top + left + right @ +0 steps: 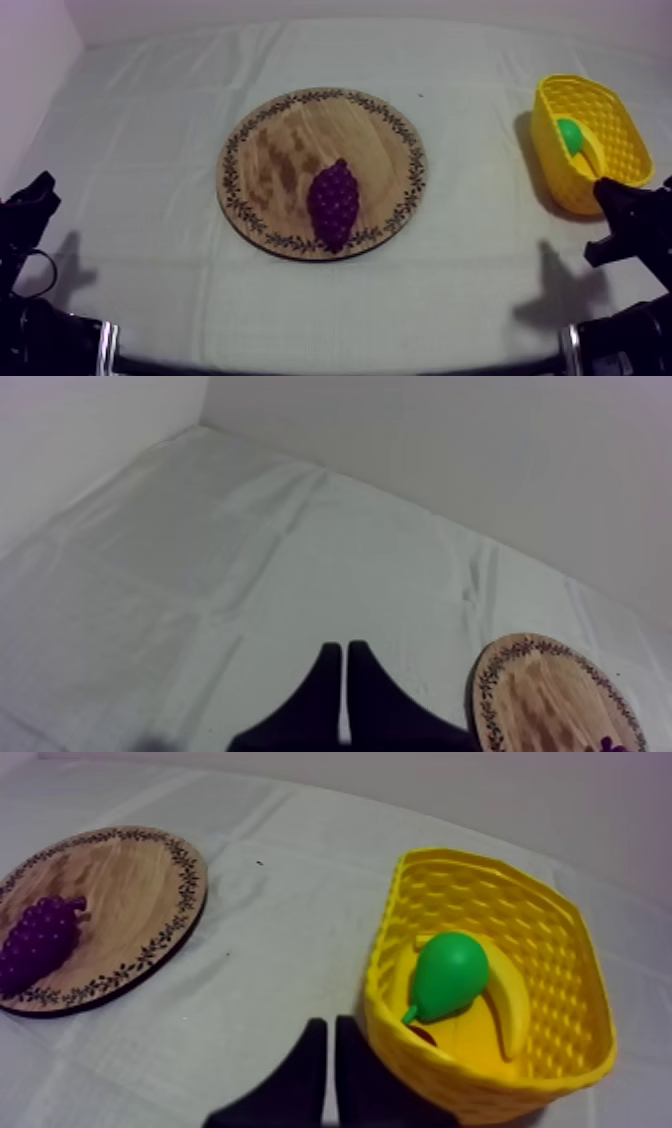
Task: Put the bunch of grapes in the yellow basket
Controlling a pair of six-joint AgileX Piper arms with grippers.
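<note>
Nearest, the left gripper [344, 648] hovers above its side of the grey-white cloth [150, 290]. Its two black fingers lie together as a narrow wedge with nothing between them. The right gripper [330, 1024] hovers at the other side, its fingers likewise pressed together and empty, just beside the near wall of the yellow openwork plastic basket [570, 952]. In the basket lie a green toy pear [450, 974], a yellow banana [508, 1002] beside it, and a small red fruit [424, 1035] partly hidden beneath the pear. Farther in, the purple bunch of toy grapes [333, 203] lies on the near part of the round wooden board with a patterned rim [290, 140]. It is close to that rim, between the two arms and well apart from both pairs of fingers.
</note>
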